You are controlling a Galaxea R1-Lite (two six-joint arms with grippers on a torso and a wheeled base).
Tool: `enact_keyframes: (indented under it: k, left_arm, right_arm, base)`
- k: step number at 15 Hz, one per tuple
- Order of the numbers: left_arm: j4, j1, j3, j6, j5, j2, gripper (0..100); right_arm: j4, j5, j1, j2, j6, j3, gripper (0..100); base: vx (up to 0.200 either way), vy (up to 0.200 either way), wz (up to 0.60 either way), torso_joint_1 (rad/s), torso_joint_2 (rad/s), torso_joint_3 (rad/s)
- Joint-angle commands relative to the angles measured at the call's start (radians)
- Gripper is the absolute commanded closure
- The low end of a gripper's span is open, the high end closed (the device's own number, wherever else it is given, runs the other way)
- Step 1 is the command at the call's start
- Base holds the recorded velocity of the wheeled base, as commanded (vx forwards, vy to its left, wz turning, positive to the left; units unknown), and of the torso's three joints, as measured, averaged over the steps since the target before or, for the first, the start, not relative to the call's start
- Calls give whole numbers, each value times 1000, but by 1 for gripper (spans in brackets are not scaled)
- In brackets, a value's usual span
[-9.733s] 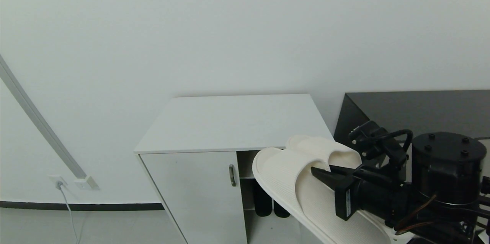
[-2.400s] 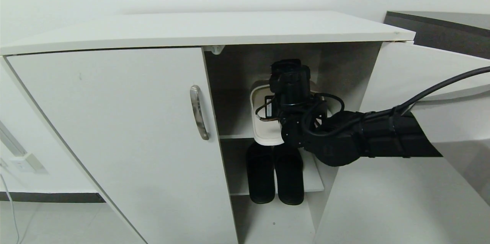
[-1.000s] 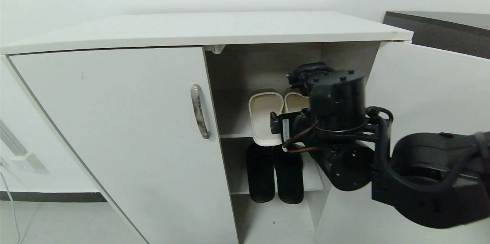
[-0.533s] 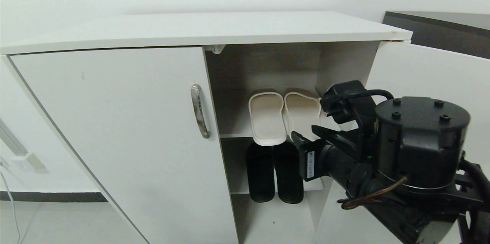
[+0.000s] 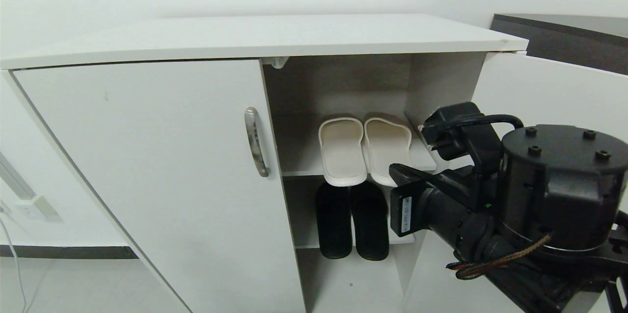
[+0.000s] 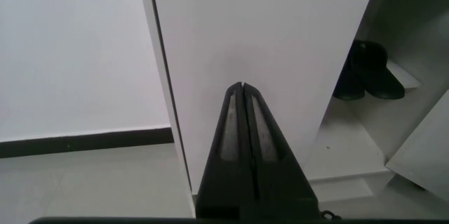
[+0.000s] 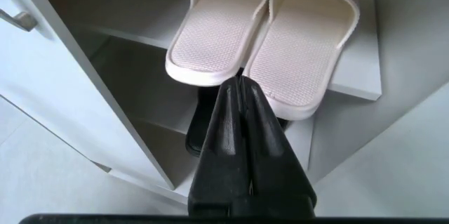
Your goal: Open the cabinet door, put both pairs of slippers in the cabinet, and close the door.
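Observation:
The white cabinet [image 5: 265, 36] has its right door [image 5: 544, 92] swung open and its left door [image 5: 147, 166] closed. A pair of white slippers [image 5: 365, 148] lies side by side on the upper shelf, heels over the shelf edge. Below them a pair of black slippers [image 5: 352, 220] rests on the lower shelf. My right gripper [image 5: 395, 171] is shut and empty, just outside the opening in front of the white slippers [image 7: 263, 38]. The black slippers [image 7: 200, 133] are partly hidden behind its fingers. My left gripper [image 6: 242, 87] is shut and empty, facing the closed left door [image 6: 266, 34].
A metal handle [image 5: 255, 142] sits on the left door's inner edge. Dark furniture [image 5: 564, 33] stands to the cabinet's right, behind the open door. A wall socket [image 5: 34, 207] and cable are low on the left. Bare floor [image 6: 91, 182] lies before the cabinet.
The right arm carried the white slippers in, left them on the upper shelf, and drew back out of the cabinet. The head camera came closer early on.

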Motion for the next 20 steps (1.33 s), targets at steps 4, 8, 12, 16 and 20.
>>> enact_keyframes:
  k: [4, 8, 12, 16, 20]
  left_arm:
    - [0, 0, 0, 0, 0, 0, 100]
    - [0, 0, 0, 0, 0, 0, 100]
    - [0, 0, 0, 0, 0, 2, 100]
    - [0, 0, 0, -2, 0, 0, 100]
    - [0, 0, 0, 0, 2, 0, 100]
  right_arm:
    - [-1, 0, 0, 15, 2, 2, 100]
    - [-1, 0, 0, 18, 4, 5, 100]
    - [-1, 0, -1, 24, 4, 25, 100]
    - [-31, 8, -29, 41, 5, 45, 100]
    - [-125, 45, -66, 80, -4, 85, 100]
  base:
    - [-200, 0, 0, 2, 2, 4]
    - [-200, 0, 0, 1, 4, 1]
    - [-200, 0, 0, 2, 4, 6]
    - [-200, 0, 0, 2, 2, 2]
    - [0, 0, 0, 0, 0, 0]
